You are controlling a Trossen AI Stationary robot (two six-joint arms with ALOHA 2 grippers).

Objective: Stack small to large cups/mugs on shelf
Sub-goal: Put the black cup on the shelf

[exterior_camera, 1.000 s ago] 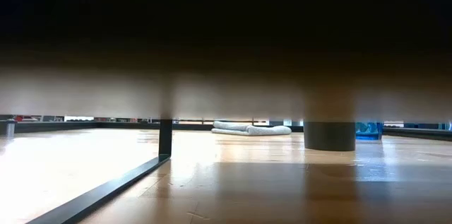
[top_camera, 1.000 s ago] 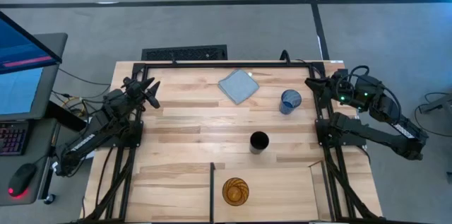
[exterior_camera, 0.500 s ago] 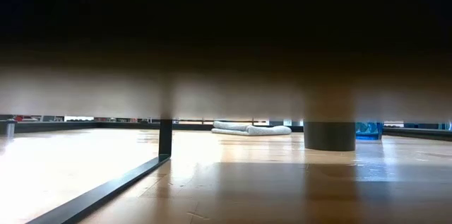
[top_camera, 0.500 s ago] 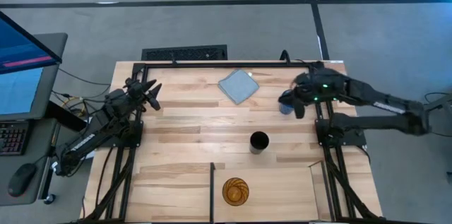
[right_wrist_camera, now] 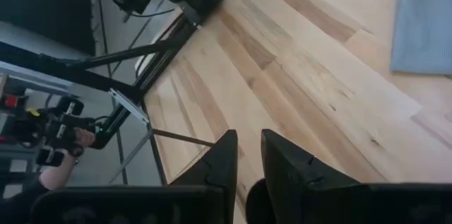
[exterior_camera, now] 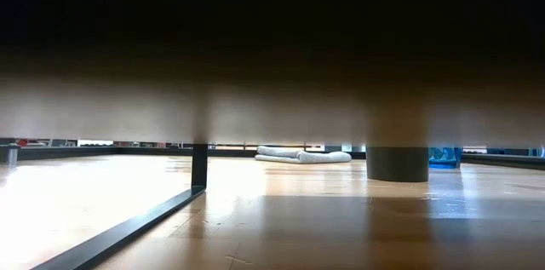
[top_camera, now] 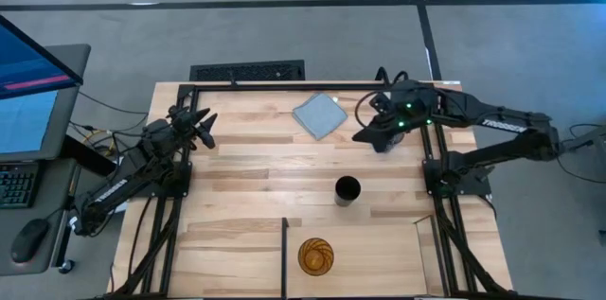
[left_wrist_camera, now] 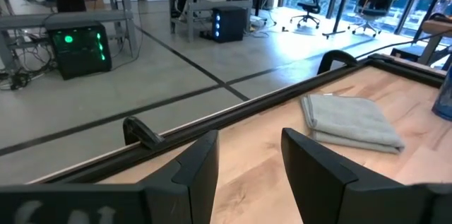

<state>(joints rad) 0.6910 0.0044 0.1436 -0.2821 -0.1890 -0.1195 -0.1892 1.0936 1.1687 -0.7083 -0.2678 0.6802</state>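
The right gripper (top_camera: 365, 135) hangs over the far right of the table (top_camera: 246, 196), fingers nearly together, just left of the blue cup (top_camera: 386, 141). The black cup (top_camera: 347, 190) stands mid-table; the amber tumbler (top_camera: 315, 255) sits on the shelf (top_camera: 379, 253). The left gripper (top_camera: 202, 122) waits far left, fingers apart.
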